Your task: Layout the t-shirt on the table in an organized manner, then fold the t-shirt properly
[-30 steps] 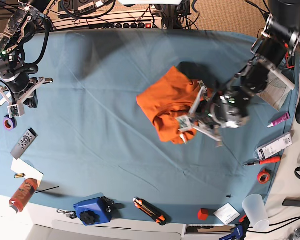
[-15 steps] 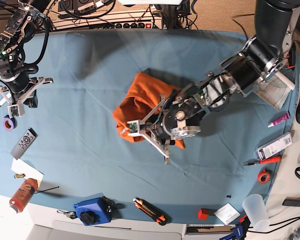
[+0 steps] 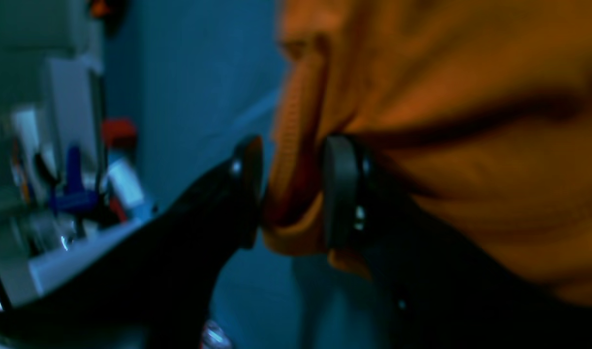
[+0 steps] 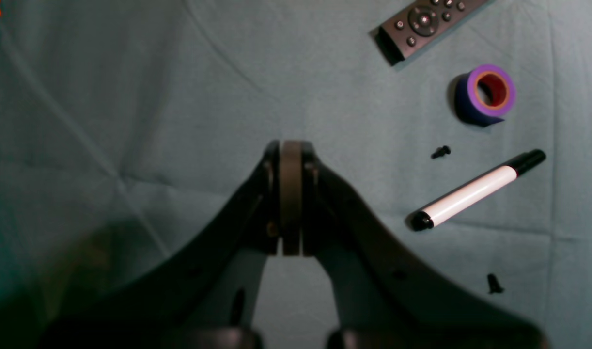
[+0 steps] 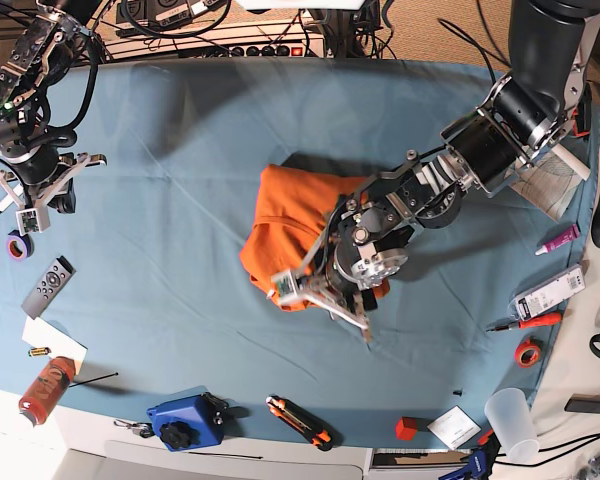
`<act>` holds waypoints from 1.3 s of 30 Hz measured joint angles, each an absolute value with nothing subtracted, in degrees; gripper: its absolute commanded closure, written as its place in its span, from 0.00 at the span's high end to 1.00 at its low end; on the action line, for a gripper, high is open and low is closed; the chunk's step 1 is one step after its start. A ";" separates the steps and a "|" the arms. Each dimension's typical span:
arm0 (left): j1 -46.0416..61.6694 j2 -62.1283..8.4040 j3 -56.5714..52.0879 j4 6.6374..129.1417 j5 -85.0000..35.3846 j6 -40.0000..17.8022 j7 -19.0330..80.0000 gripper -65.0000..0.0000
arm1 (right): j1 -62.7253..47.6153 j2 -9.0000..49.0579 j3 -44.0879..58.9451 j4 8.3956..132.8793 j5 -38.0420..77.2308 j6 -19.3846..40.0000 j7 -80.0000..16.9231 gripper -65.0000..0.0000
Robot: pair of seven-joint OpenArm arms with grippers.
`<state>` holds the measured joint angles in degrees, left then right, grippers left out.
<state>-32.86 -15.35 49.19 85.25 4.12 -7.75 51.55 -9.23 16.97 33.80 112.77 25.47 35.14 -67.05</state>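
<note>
**Shirt bunched, layout step not finished**

Left wrist view: the left pincer [image 3: 291,191] has its two pads apart, with a ribbed hem of the t-shirt [image 3: 446,97] lying between them. Whether the pads press the cloth I cannot tell; the picture is blurred.

Right wrist view: the right pincer [image 4: 290,194] is pressed shut on nothing, above bare tabletop [image 4: 131,121]. A marker [image 4: 475,190], a purple tape roll [image 4: 485,93] and a remote [image 4: 424,24] lie near.

Base view: the t-shirt [image 5: 285,225] lies crumpled near the middle of the tabletop [image 5: 180,130], the left pincer [image 5: 305,285] at the hem facing the near edge. I judge that spreading comes next, and it needs both sides pulled flat.
</note>
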 measured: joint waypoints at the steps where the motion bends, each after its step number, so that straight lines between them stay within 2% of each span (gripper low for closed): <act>1: -32.86 -15.27 49.19 85.25 5.02 -4.67 51.57 0.33 | -9.23 16.97 33.80 112.77 25.50 35.14 -67.05 0.00; 4: -32.88 -15.33 49.12 85.25 6.44 0.03 50.74 0.33 | -9.23 16.97 33.80 112.77 25.47 35.14 -67.05 0.00; 10: -32.71 -15.20 49.12 85.25 2.28 -4.16 47.72 0.33 | -9.21 16.95 33.80 112.77 25.52 35.14 -67.05 0.00; 12: -32.34 -15.09 49.12 85.25 4.21 -4.16 48.45 0.33 | -9.23 16.95 33.80 112.77 25.52 35.14 -67.05 0.00; 14: -32.10 -14.92 49.19 85.27 7.60 0.03 53.06 0.33 | -9.21 16.95 33.80 112.77 25.52 35.14 -67.05 0.00; 16: -32.12 -14.92 49.15 85.78 13.82 8.34 58.28 0.26 | -9.21 16.95 33.80 112.77 25.52 35.14 -67.02 0.00; 17: -32.16 -15.03 49.04 86.59 17.04 11.51 60.86 0.17 | -9.21 16.97 33.80 112.77 25.52 35.14 -66.98 0.00; 19: -32.23 -14.94 48.97 88.31 23.88 14.22 66.24 0.00 | -9.23 16.95 33.80 112.77 25.52 35.11 -66.17 0.00; 22: -30.24 -14.55 46.65 90.45 29.43 16.45 68.01 0.00 | -9.21 16.95 33.80 112.77 25.52 35.11 -65.69 0.00; 30: -18.74 -14.41 28.08 95.13 25.87 13.02 71.18 0.00 | -9.23 16.93 33.80 112.77 25.52 35.00 -65.49 0.00; 32: -15.99 -14.52 22.87 98.50 22.65 12.86 71.05 0.00 | -9.26 16.95 33.82 112.77 25.52 34.92 -65.49 0.00; 39: -2.63 -18.13 7.35 115.04 7.79 7.07 67.75 0.00 | -9.23 16.95 33.85 112.73 25.56 34.92 -65.49 0.00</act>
